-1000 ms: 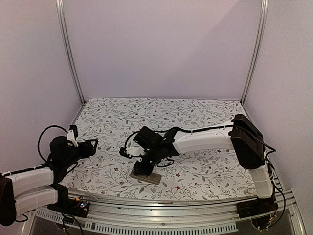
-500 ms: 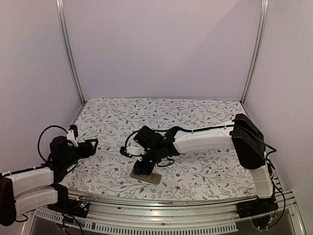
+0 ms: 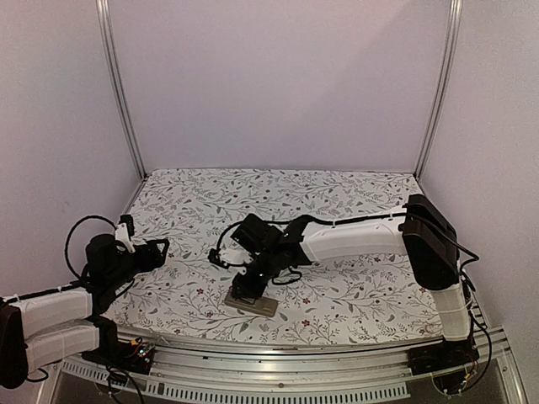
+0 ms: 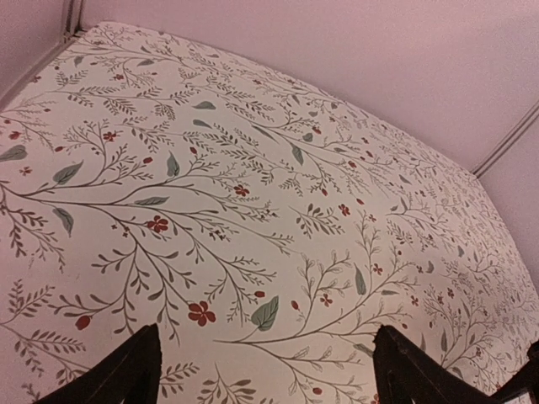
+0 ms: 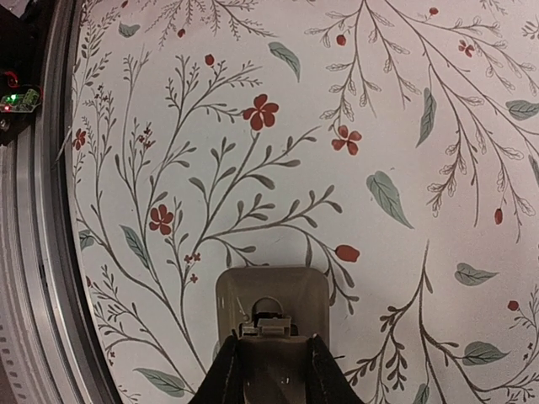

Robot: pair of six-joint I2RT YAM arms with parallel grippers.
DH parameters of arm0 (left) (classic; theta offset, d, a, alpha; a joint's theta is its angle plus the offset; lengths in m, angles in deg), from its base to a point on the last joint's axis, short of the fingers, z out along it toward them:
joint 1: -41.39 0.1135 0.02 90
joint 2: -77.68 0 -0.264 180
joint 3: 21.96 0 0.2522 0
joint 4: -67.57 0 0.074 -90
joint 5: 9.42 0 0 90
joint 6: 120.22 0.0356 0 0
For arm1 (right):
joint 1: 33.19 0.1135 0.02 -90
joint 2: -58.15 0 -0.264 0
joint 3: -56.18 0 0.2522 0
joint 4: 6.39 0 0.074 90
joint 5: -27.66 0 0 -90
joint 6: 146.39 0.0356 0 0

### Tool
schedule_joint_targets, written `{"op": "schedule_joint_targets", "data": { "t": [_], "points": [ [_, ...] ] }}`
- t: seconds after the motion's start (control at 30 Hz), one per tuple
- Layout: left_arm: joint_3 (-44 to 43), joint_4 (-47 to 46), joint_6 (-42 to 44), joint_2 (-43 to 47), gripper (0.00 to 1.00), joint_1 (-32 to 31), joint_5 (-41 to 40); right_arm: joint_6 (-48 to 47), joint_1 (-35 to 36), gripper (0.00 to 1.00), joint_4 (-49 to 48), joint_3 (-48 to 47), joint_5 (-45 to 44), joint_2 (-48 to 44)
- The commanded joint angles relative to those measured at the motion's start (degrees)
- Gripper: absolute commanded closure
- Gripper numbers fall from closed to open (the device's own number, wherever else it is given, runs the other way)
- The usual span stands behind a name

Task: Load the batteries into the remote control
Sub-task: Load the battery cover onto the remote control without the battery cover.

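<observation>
Remote control (image 5: 271, 293) — greyish-tan back up, rounded corners.

Worktop (image 3: 362, 290): covered by a matt, cloth-like sheet printed with grey-green sprigs and small red flowers, the weave too fine to make out. Remote control (image 5: 271, 296): back of smooth greyish-tan plastic with a dull sheen. Fingers (image 5: 221, 380) of the right hand (image 5: 272, 383) and fingers (image 4: 126, 374) of the left hand (image 4: 269, 383): matt black plastic. Right arm shell (image 3: 354, 239): smooth white plastic, slightly glossy; elbow housing (image 3: 425, 244) black, satin. Front rail (image 3: 320, 357) and corner posts (image 3: 118, 93): bare brushed metal, aluminium-like. Walls (image 3: 278, 84): flat, pale, matt panels.
</observation>
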Motion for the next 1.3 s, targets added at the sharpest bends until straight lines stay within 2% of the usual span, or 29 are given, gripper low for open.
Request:
{"op": "schedule_joint_targets", "data": {
  "t": [0.0,0.63,1.27],
  "points": [
    [0.62,-0.72,-0.01,-0.42,0.13,0.44,0.18,0.84,-0.28,1.0,-0.91,0.83,0.89,-1.24],
    [0.62,-0.68,-0.02,-0.43,0.13,0.44,0.18,1.73,0.78,1.0,-1.86,1.07,0.43,-0.53],
    [0.62,-0.72,-0.01,-0.52,0.13,0.44,0.32,-3.07,0.78,1.0,-0.27,1.93,-3.88,-0.53]
  ]
}}
